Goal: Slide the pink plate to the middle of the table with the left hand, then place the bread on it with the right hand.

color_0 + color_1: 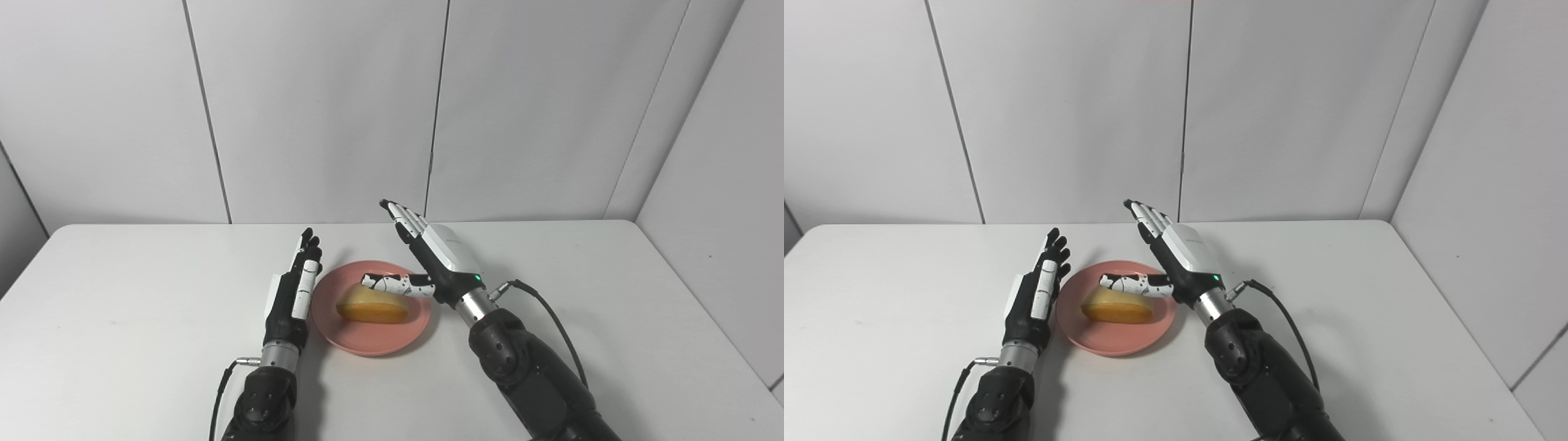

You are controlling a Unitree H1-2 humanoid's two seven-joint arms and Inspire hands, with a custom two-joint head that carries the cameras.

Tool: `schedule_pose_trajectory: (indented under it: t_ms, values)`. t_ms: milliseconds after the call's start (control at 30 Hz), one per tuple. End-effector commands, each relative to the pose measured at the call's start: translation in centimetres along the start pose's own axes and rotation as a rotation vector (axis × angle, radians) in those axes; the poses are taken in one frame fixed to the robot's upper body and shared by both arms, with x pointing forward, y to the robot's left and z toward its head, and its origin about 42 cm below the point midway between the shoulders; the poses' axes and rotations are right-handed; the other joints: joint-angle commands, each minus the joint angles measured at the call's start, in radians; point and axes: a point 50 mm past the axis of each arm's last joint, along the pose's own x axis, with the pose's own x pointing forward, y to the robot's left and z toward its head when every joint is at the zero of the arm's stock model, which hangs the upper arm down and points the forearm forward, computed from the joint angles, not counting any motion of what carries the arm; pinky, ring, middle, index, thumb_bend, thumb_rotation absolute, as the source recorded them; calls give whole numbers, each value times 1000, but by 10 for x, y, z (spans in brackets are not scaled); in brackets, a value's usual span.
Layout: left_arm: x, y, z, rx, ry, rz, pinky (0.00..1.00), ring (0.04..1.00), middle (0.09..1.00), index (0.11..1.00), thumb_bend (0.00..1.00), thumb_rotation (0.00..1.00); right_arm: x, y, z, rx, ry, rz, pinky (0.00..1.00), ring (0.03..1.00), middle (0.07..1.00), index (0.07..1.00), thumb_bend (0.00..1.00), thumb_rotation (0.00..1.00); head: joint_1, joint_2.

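Bread [372,304] lies on the pink plate [367,343] mid-table; right hand [429,257] is spread open, empty, thumb over the loaf, so withdrawing could knock it off; left hand [294,288], flat and empty, flanks the rim

I note both arms are matte black with rounded forearm housings carrying small round fasteners. Each wrist has a bare silver metal collar; a thin black cable plugs in beside it. Left hand [293,288]: black frame, white back plate, white finger segments. Right hand [436,257]: larger glossy white back shell, black-and-white speckled thumb, small green light lit near wrist.
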Motion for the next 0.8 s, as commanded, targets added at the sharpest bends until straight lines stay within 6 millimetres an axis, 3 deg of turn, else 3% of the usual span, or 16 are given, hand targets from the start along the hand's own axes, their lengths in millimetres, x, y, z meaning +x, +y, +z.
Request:
schedule_pose_trajectory:
  t_ms: [0,133,267,367,567,767]
  values:
    - [-14,15,-13,29,40,15,988,986,998,998,760,1000,5,-13,9,83,-8,-88,923,1000,1000,1000,709,922,3,1]
    - [-13,21,-11,31,35,14,982,988,1000,998,754,1000,-5,-10,7,228,30,-144,951,1000,1000,1000,664,885,3,-1]
    - [-13,26,-11,42,31,10,976,988,1000,1000,754,1000,-16,-3,4,335,77,-159,968,1000,1000,1000,637,928,8,1]
    - [-16,29,-10,46,35,7,978,993,1000,1000,759,1000,-24,4,0,409,124,-168,998,1000,1000,1000,664,996,10,1]
    - [-21,31,-8,44,40,6,988,1000,1000,1000,772,1000,-34,16,-5,526,183,-191,1000,1000,1000,1000,642,1000,9,4]
    - [-24,28,-4,29,36,10,982,995,1000,1000,780,1000,-40,25,-9,621,214,-213,1000,1000,1000,1000,691,993,9,6]
